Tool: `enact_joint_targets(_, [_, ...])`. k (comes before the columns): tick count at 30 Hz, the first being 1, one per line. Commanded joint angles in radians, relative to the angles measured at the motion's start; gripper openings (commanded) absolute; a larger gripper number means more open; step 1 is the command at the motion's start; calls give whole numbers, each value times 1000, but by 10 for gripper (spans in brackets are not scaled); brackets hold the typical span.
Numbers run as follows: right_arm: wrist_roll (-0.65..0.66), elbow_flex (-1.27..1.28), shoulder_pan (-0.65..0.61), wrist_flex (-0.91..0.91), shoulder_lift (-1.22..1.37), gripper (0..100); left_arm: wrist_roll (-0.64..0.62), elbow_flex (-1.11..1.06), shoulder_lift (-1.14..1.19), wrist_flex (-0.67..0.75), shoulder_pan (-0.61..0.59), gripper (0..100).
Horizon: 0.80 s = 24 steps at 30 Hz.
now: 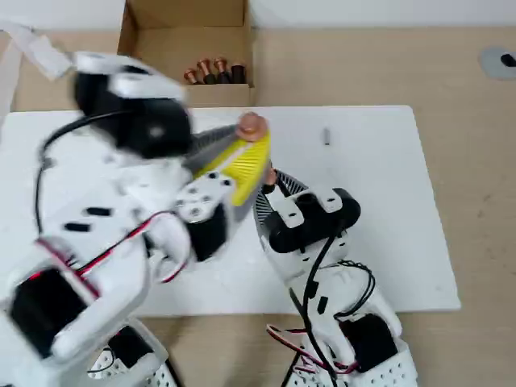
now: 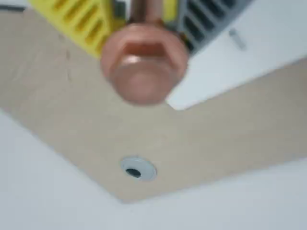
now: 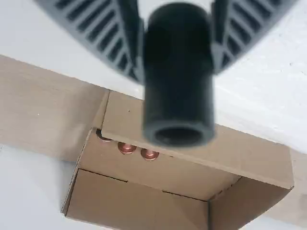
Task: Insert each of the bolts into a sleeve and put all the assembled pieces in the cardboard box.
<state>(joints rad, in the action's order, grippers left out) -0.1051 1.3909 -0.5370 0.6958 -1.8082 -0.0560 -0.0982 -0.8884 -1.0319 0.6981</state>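
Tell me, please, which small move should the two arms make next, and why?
Probably bring the bolt in the left claw to the open end of the sleeve in the right claw and align them: each claw grips one part, and they are not yet joined.

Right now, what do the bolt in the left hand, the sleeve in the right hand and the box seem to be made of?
The bolt: likely metal, copper-coloured with a soft sheen on its head. The sleeve: matte black, probably plastic or rubber; no glint. The cardboard box: plain brown cardboard, dull, with folded edges.
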Motion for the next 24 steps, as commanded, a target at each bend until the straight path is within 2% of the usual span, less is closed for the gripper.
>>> enact_joint_targets(1, [-11, -27, 13, -31, -116, 9, 15, -41, -7, 84, 11, 9])
enact_joint_targets(10, [-12, -56, 12, -28, -116, 9, 124, -163, -7, 176, -18, 9])
enact_joint_targets(16, [-12, -56, 12, -28, -116, 9, 127, -164, -5, 201, -103, 9])
enact_joint_targets(24, [-12, -58, 12, -28, -116, 9, 120, -170, -5, 196, -89, 9])
